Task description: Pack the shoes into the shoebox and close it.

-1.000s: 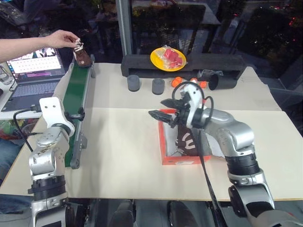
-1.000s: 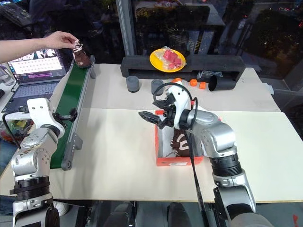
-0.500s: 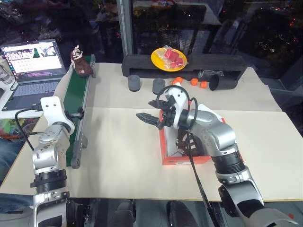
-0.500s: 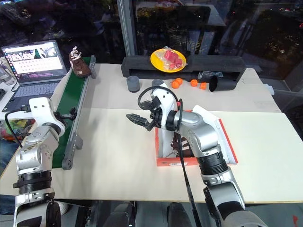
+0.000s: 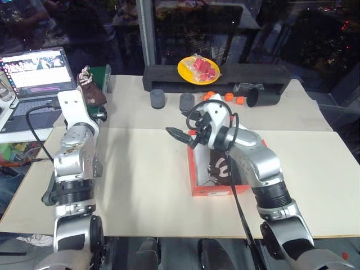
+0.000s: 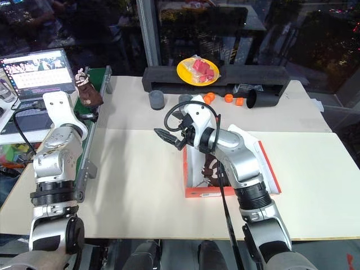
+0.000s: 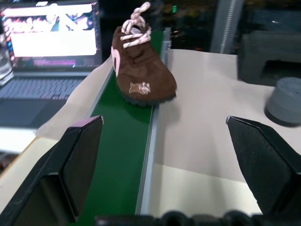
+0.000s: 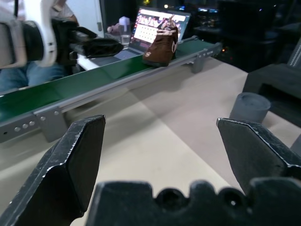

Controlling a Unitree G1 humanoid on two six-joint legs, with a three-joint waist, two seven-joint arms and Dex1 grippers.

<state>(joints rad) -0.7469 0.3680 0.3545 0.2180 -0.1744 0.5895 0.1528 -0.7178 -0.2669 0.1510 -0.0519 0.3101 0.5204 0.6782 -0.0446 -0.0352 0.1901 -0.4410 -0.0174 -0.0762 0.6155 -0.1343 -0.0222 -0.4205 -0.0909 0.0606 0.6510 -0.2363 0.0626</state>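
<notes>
one soft, suede-like dark brown shoe [image 7: 141, 70] with cream-white laces and a pale side marking is seen standing on the far end of a long, narrow green conveyor belt [image 7: 122, 146] with grey metal rails, close to an open laptop [image 5: 36, 70]. a second brown shoe [image 5: 219, 166] with a white marking is seen lying inside the shoebox [image 5: 211, 190], a rectangular red-orange cardboard box with a white interior, which is set open on the pale, matte counter [image 5: 146, 185]; its lid [image 6: 269, 169] is seen leaning at the box's right side. two short grey cylinders [image 5: 158, 99] are counted near a long black foam block [image 5: 169, 76], on which a round yellow plate [image 5: 185, 68] of red pieces is placed. four small orange caps [image 6: 228, 98] and a black tube [image 5: 264, 97] lying on its side are seen beside them. the left gripper [image 7: 164, 169] is held level above the belt and pointed toward the shoe there, its two black wedge-shaped fingers [image 7: 80, 165] spread wide and nothing pinched. the right gripper [image 5: 183, 136] is held level above the box's left edge, aimed leftward across the counter, its fingers [image 8: 77, 160] likewise spread wide and nothing held.
</notes>
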